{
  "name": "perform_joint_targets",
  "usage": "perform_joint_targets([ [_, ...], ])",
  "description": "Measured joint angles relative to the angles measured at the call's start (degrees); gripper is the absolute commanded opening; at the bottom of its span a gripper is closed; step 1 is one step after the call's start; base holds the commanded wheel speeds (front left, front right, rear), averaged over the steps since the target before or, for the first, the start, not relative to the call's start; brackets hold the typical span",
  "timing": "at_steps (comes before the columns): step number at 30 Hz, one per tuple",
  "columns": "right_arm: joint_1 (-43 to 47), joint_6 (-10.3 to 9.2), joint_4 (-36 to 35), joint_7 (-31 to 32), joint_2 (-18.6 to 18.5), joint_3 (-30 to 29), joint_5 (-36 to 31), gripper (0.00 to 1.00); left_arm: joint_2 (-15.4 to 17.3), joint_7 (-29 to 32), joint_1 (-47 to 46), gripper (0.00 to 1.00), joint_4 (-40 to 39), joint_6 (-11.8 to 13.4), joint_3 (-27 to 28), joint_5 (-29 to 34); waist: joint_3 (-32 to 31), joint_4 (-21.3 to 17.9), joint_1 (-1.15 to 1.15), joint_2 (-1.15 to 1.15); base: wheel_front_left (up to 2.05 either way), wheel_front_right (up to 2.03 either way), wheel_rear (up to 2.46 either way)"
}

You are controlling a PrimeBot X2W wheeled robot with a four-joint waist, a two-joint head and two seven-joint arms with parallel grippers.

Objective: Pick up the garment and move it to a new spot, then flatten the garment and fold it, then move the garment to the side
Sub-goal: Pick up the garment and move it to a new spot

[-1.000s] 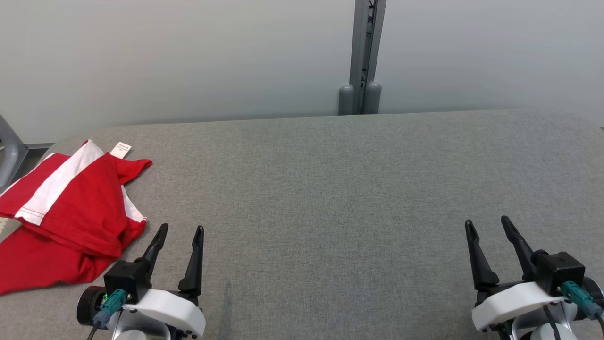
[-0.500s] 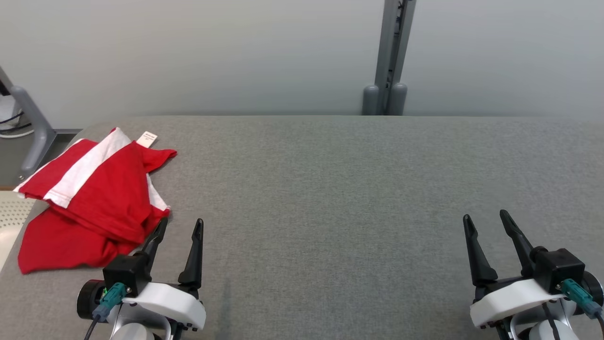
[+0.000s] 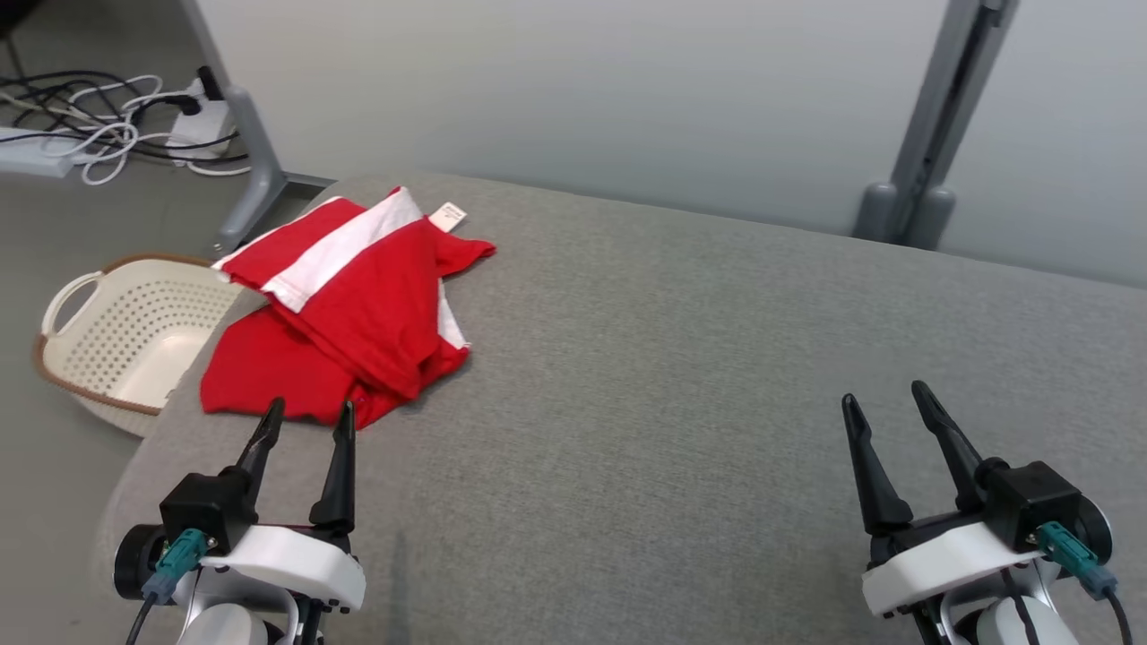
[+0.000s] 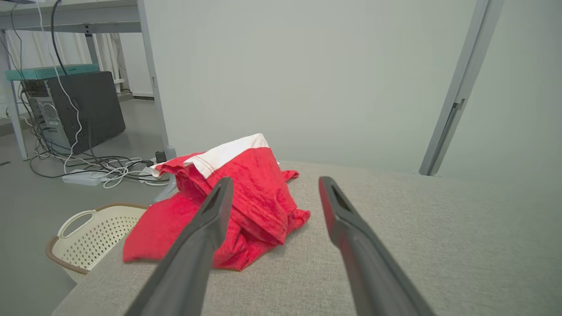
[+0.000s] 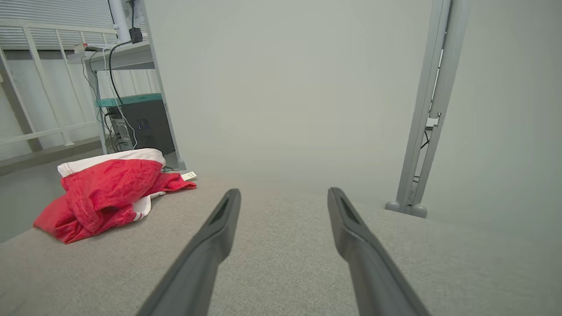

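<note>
**Both tools wide and empty; garment bunched at the left end of the surface**

1. Views. Use the head view to see both tools at once. The left tool (image 3: 312,406) stands at the lower left of the frame and the right tool (image 3: 883,394) at the lower right. The same view shows a pale perforated basket (image 3: 116,340) on the floor at the left edge, just beside the end of the surface (image 3: 672,358), and a tangle of cables (image 3: 116,125) at the upper left. The left wrist view adds a dark computer tower (image 4: 74,109) under a desk at the upper left. The right wrist view shows the garment's white label (image 5: 189,176) lying on the fabric of the surface.

2. Garment. The red garment (image 3: 358,296) with a white band lies crumpled at the upper left of the head view, on the surface's left end near its rounded corner. It sits centre left in the left wrist view (image 4: 259,197) and at the left in the right wrist view (image 5: 105,188).

3. Room. The surface is grey woven fabric. Behind it runs a plain pale wall (image 3: 582,90), with a grey post (image 3: 932,134) at the upper right.

4. Pose. The left tool's jaws stand wide apart with nothing between them. Its fingers (image 4: 197,245) point at the garment's near edge; they do not touch it. The right tool's jaws are equally wide and empty, over bare fabric and well apart from the garment.
</note>
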Motion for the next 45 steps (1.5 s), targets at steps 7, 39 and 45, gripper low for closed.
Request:
perform_joint_targets([
  [7,0.05,0.02,-0.09,-0.01,0.32,0.98,-0.58,1.00,0.18,-0.01,0.25,1.00,-0.35,0.16,0.77,-0.09,0.05,5.14,0.00,0.00,0.00,0.00,0.00],
  [39,-0.40,0.04,-0.11,-0.01,0.85,1.81,-2.48,1.00,-0.22,-0.01,-1.37,1.00,-0.13,0.23,2.09,-1.11,1.60,8.69,0.00,0.00,0.00,0.00,0.00],
  [45,-3.11,0.05,-1.12,0.15,-0.70,2.93,-2.81,1.00,-0.31,0.49,-7.36,1.00,0.38,0.32,3.56,-3.72,5.66,6.16,0.00,0.00,0.00,0.00,0.00],
])
